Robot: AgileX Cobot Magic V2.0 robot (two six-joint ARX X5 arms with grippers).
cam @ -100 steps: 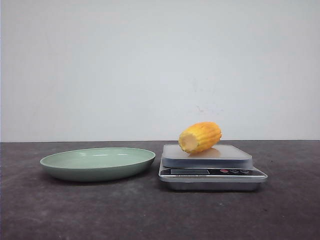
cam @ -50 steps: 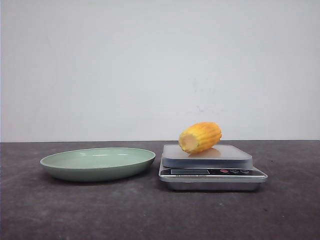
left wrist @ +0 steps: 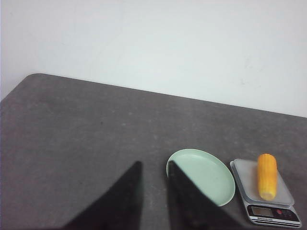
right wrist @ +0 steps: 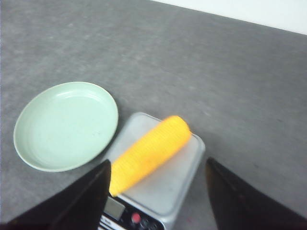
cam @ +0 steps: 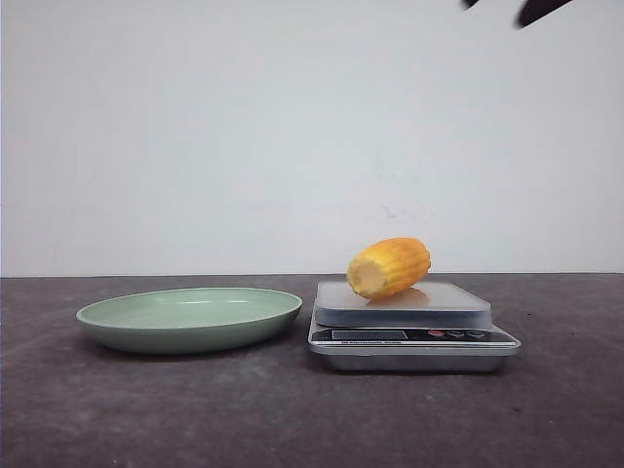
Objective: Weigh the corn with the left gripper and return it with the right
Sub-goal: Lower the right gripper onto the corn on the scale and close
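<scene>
The corn (cam: 389, 267) lies on its side on the scale (cam: 413, 336) platform, beside the green plate (cam: 189, 318). The right gripper (right wrist: 156, 201) hovers above it, fingers wide apart and empty. The left gripper (left wrist: 153, 196) stands well off, fingers nearly together, holding nothing. Judgement: the return step is in hand. Straddle the cob across its ribbed sides at mid-length, close firmly, lift straight up, and avoid pressing the platform.

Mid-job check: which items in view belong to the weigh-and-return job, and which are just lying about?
Part of the job:
- corn, lying on the scale
- scale
- green plate, empty, beside the scale
- right gripper, open above the corn
- left gripper, held well back, a narrow gap between its fingers

Just lying about:
- nothing visible; only the dark table
</scene>
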